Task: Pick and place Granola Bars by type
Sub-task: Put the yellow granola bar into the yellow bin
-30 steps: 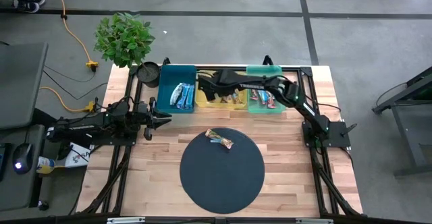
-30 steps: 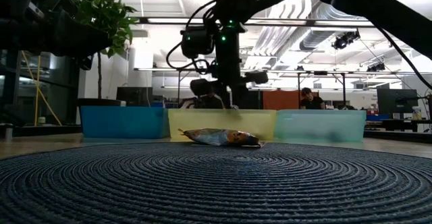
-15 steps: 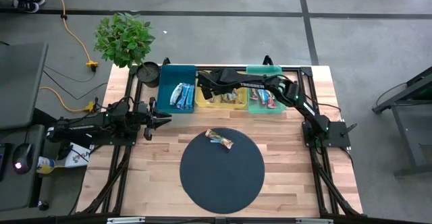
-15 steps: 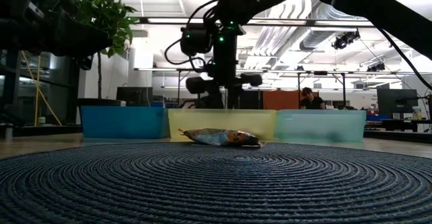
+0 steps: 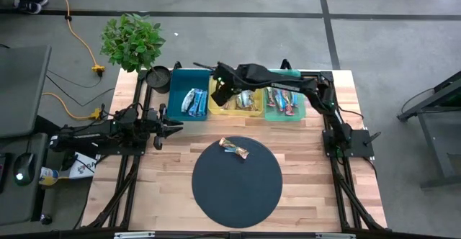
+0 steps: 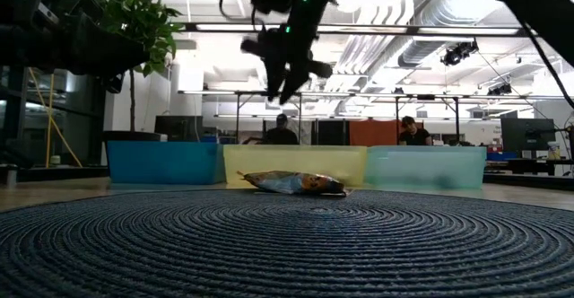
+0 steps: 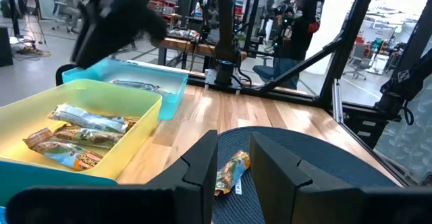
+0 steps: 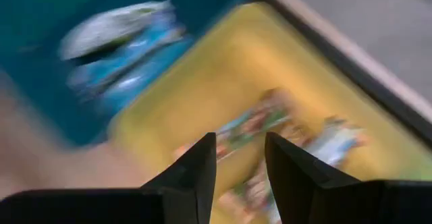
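Right gripper (image 5: 222,89) hangs above the yellow bin (image 5: 216,111) at the tabletop's far edge, jaws parted, empty. Left jaws: part shut, empty. Next: reach the last granola bar (image 5: 234,148) on the round mat's (image 5: 238,188) far rim.

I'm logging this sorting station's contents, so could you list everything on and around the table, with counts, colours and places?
Teal bin: one, far side of the table, holds blue-white bars.
Yellow bin: one, middle of the row, holds tan-gold bars.
Green bin: one, right of the yellow one, holds red-pink bars; exact bar counts cannot be told.
Loose bar: one, tan-gold with blue, on the mat's far edge.
Round mat: one, dark blue, centre of the table.
Potted plant: one, green, far left corner.
People: two, in the room behind.
Left gripper: dark, parked at the table's left edge.
Right gripper: dark, open and empty, raised over the yellow bin.
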Available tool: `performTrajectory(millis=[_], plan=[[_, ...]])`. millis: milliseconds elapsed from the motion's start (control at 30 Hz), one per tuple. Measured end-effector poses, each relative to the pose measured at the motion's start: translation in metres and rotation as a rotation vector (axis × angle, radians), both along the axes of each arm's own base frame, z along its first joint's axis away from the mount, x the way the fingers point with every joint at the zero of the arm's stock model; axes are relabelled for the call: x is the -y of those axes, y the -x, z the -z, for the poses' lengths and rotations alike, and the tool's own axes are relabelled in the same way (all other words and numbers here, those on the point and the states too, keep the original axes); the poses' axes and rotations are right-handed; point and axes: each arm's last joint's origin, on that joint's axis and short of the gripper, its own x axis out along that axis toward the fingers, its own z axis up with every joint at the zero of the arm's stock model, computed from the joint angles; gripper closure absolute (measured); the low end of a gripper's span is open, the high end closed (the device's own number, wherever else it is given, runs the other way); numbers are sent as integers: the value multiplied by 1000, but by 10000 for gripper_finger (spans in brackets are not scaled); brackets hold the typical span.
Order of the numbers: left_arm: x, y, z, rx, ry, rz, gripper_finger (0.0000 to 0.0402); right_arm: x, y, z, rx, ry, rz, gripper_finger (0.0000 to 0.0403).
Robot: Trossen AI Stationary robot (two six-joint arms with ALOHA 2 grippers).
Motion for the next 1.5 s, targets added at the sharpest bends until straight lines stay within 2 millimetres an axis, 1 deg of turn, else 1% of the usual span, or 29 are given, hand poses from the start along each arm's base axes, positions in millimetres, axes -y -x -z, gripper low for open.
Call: performTrajectory(millis=[33,133,267,367,467,567,633,833,967,1067,1167,1300,1500], plan=[[0,0,0,0,0,0,319,-3,2,-7,22,-37,-42,292],[0,0,0,0,0,0,319,-20,6,-19,44,-143,-170,292],[0,0,0,0,0,0,319,-53,5,-18,-4,-235,-293,292],[0,0,0,0,0,0,319,-81,6,-14,-74,-242,-364,292],[0,0,0,0,0,0,319,-105,10,-7,-170,-216,-402,288],[0,0,0,0,0,0,319,-124,10,1,-209,-206,-409,272],[0,0,0,0,0,0,319,-136,11,8,-228,-217,-424,254],[0,0,0,0,0,0,319,-167,14,38,-264,-246,-454,188],[0,0,0,0,0,0,319,-180,17,62,-267,-260,-437,161],[0,0,0,0,0,0,319,-186,18,78,-241,-264,-429,156],[0,0,0,0,0,0,319,-190,19,90,-231,-268,-425,155],[0,0,0,0,0,0,319,-190,22,101,-231,-275,-396,155],[0,0,0,0,0,0,319,-188,24,107,-233,-248,-378,155]])
